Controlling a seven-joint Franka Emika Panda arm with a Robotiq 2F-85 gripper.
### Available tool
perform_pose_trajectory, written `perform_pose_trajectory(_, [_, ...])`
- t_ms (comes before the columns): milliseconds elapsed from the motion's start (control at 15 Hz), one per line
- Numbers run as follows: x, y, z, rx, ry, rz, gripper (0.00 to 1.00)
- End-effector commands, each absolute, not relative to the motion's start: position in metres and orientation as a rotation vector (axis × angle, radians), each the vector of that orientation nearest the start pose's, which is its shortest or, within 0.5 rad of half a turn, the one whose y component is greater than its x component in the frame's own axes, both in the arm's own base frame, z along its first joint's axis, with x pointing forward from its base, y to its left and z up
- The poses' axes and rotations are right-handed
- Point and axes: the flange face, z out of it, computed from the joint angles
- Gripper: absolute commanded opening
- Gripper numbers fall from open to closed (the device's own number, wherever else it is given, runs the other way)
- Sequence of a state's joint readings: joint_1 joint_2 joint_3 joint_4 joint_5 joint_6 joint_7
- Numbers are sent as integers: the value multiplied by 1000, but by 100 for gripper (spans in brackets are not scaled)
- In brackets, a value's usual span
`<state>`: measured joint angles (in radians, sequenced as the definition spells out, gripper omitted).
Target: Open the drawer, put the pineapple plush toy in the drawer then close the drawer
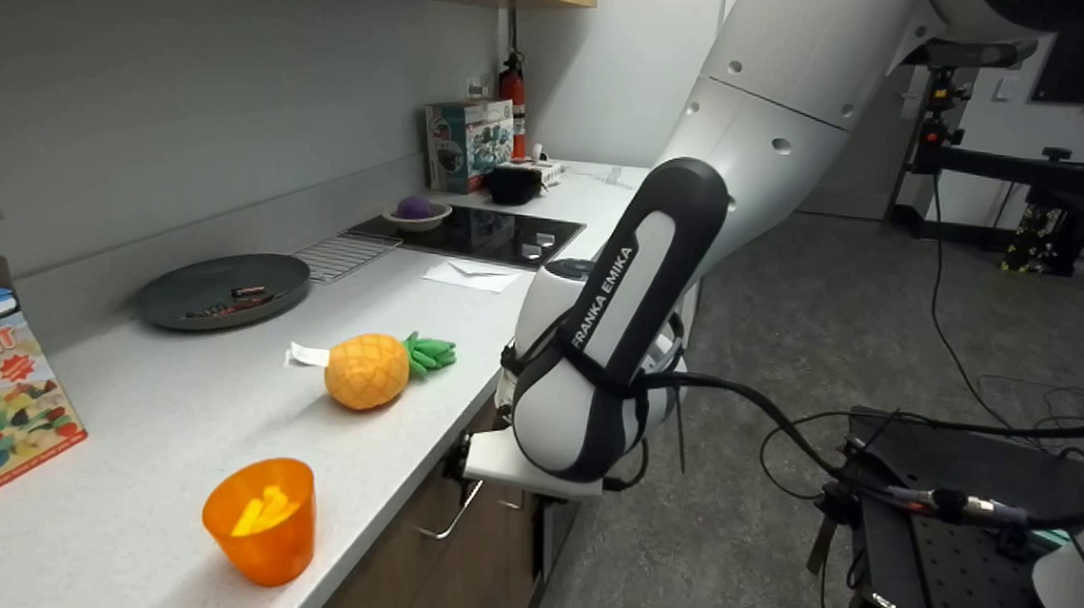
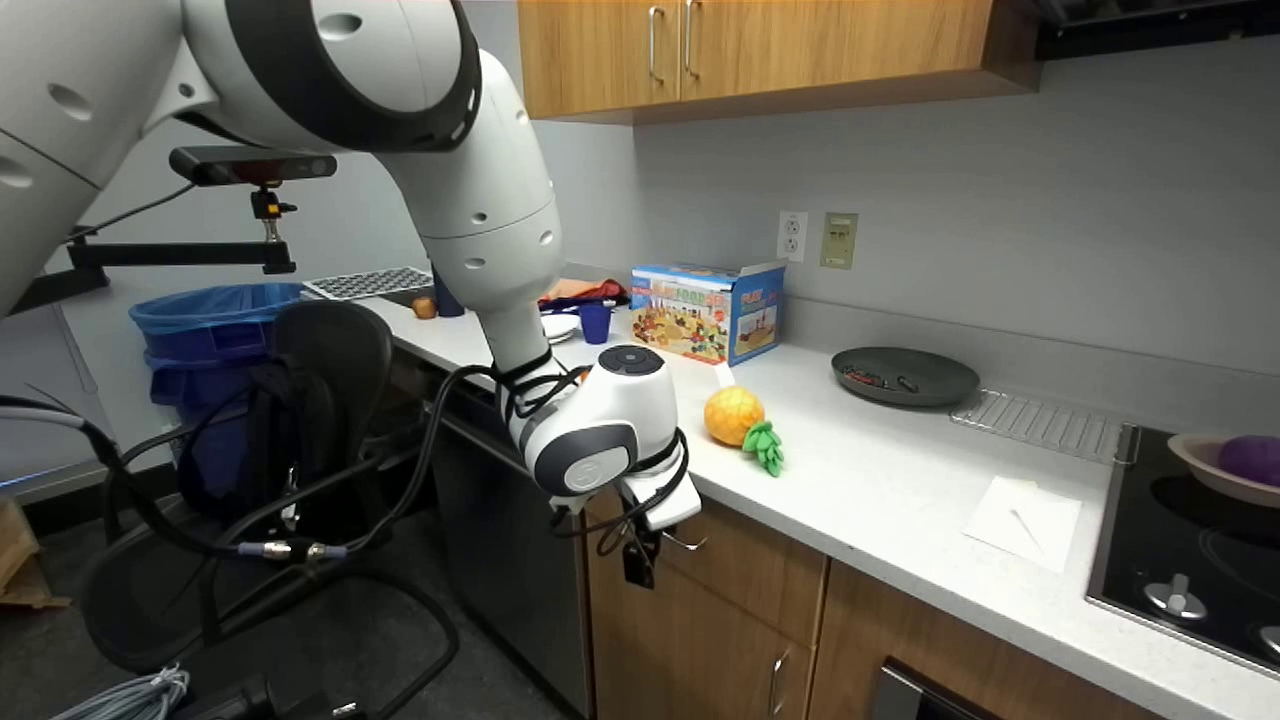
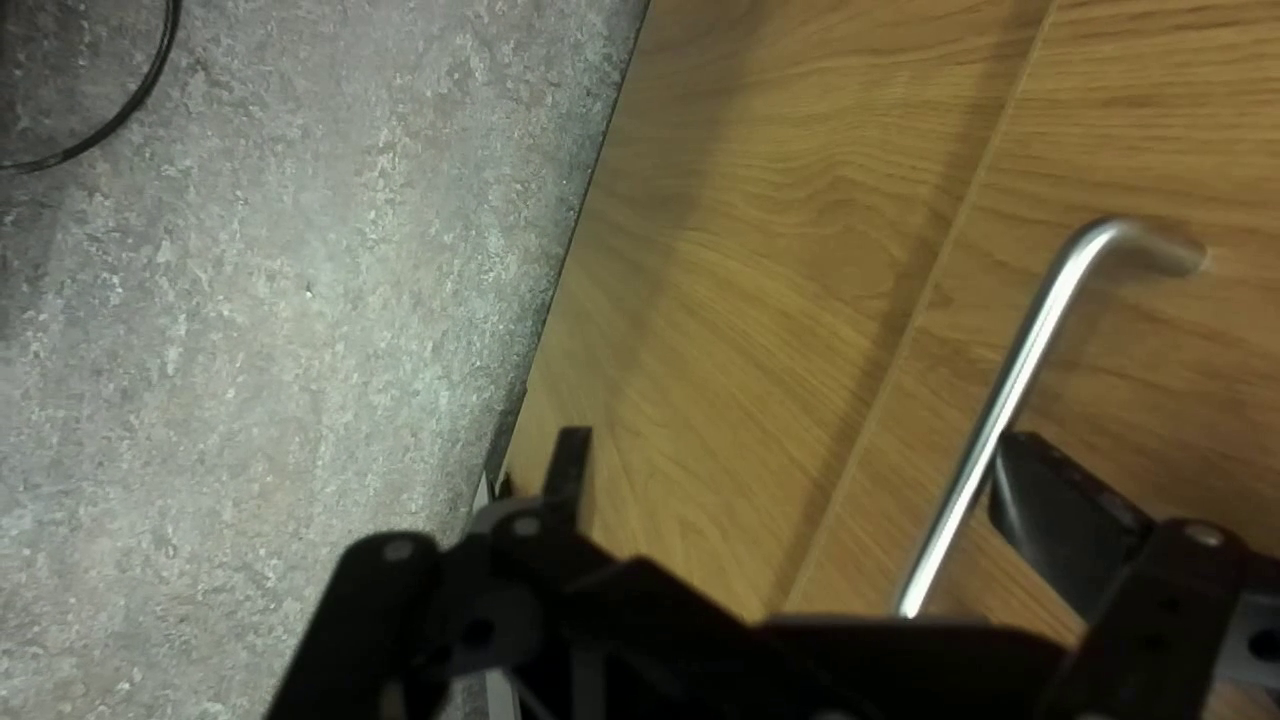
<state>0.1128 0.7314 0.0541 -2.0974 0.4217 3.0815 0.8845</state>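
Observation:
The drawer has a brown wood front and looks closed under the counter. Its slim silver bar handle runs diagonally in the wrist view; it also shows in both exterior views. My gripper is open in front of the drawer. The bar lies between its fingers, close to the right fingertip; I cannot tell if they touch. The left finger is well apart from the bar. The gripper also shows in an exterior view. The orange pineapple plush toy with green leaves lies on the counter.
An orange cup stands near the counter's front edge. A dark pan, a wire rack, a play food box and a cooktop are on the counter. A lower door handle sticks out below the drawer.

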Motion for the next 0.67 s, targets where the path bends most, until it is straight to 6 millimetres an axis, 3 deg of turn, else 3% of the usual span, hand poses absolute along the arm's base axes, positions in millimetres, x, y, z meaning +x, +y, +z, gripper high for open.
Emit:
perform_pose_trajectory(0, [543, 61, 57, -2456, 1650, -157, 100])
perform_pose_trajectory(600, [465, 67, 56, -2339, 1761, -105, 100])
